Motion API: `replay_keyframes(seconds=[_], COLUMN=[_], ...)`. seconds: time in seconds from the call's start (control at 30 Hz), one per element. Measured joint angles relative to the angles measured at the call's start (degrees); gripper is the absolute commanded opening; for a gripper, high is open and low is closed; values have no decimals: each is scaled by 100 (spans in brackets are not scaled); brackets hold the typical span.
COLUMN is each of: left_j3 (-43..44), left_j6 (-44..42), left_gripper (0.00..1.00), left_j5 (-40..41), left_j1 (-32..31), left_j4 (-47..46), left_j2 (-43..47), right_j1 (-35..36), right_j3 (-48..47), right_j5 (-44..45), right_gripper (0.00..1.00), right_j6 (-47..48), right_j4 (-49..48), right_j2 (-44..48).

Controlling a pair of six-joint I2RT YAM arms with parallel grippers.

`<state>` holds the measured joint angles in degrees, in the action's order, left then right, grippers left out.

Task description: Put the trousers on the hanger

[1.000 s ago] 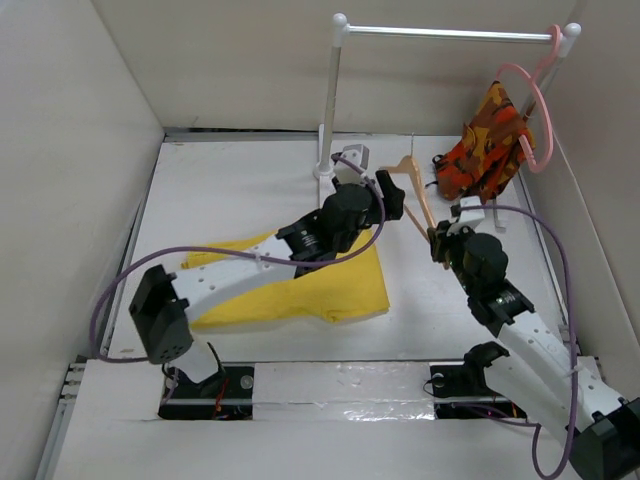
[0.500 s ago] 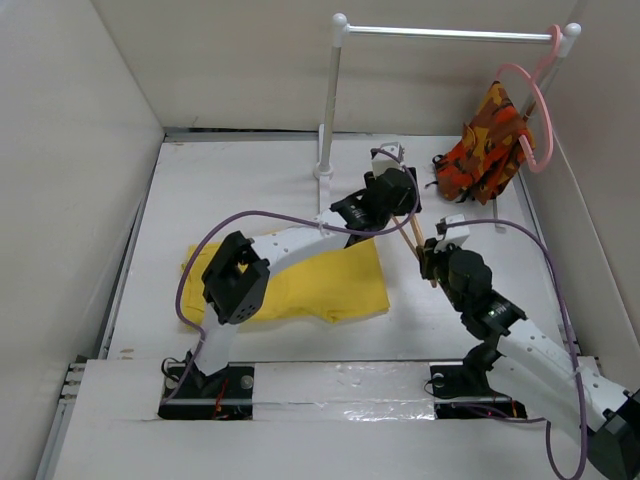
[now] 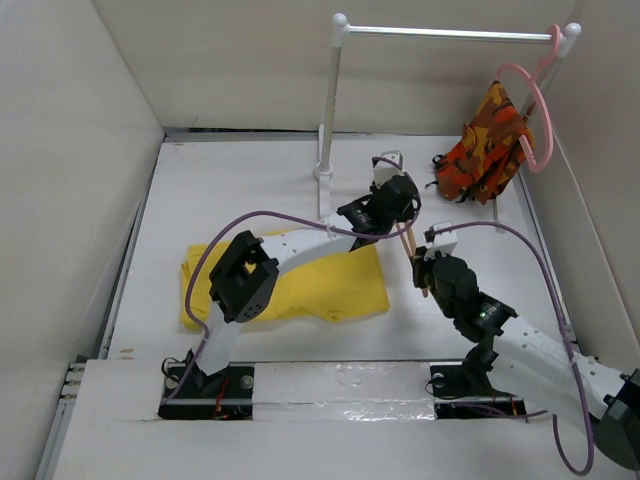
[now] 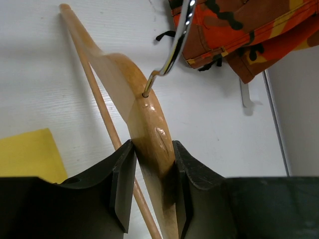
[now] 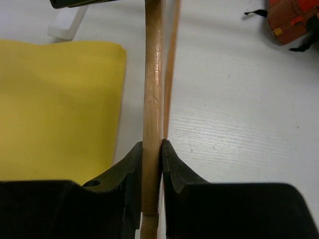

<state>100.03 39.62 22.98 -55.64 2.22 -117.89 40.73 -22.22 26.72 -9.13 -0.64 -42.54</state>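
The tan wooden hanger (image 3: 410, 238) is between both grippers above the table. My left gripper (image 3: 398, 196) is closing on its curved shoulder just below the metal hook (image 4: 177, 40); the wood (image 4: 142, 107) fills the jaws (image 4: 153, 164). My right gripper (image 3: 426, 268) is shut on the hanger's lower end; the wood (image 5: 153, 74) runs up out of the jaws (image 5: 151, 159). The yellow trousers (image 3: 290, 285) lie folded flat on the table, left of the hanger, and show in the right wrist view (image 5: 55, 109) and the left wrist view (image 4: 27, 154).
A white clothes rack stands at the back, with an upright pole (image 3: 330, 110) and a top rail (image 3: 450, 33). A pink plastic hanger (image 3: 537, 110) hangs at its right end with an orange camouflage garment (image 3: 487, 150). White walls enclose the table.
My left arm has moved down and slightly right, and its gripper is now closing on the hanger's shoulder. My right gripper has drawn the hanger's lower end nearer and slightly left.
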Motion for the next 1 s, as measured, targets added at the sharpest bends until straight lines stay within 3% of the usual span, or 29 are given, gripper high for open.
replay_keyframes(seconds=[0.13, 0.23, 0.33, 0.4, 0.5, 0.53, 0.63, 0.8, 1.0], left_j3=[-463, -1023, -1834, -2315, -3132, -3340, -3777, -4419, -4931], left_j6=[-11, 13, 181, 297, 533, 612, 892, 1438, 1974], left_gripper=[0, 0, 0, 0, 0, 0, 0, 0, 0], left_j5=[-50, -50, -140, -149, -59, -20, 131, 361, 944], left_j1=[-37, -4, 37, 48, -81, -170, -466, -839, -1025], left_j4=[-321, -470, -894, -1191, -1606, -1714, -2076, -2688, -3032], left_j2=[125, 315, 623, 909, 1403, 1530, 1738, 1849, 2031], right_j1=[173, 310, 358, 365, 380, 393, 380, 0, -750], right_j3=[35, 68, 52, 52, 4, -26, -59, -87, -90], right_j5=[190, 181, 28, -170, -481, -549, -756, -1172, -1961], right_gripper=[57, 77, 88, 89, 76, 53, 2, 0, 0], right_j6=[-197, -328, -428, -470, -487, -503, -507, -529, -415], right_j4=[350, 662, 953, 1113, 1335, 1427, 1526, 1438, 866], right_j2=[61, 396, 813, 1060, 1351, 1432, 1624, 1233, -352])
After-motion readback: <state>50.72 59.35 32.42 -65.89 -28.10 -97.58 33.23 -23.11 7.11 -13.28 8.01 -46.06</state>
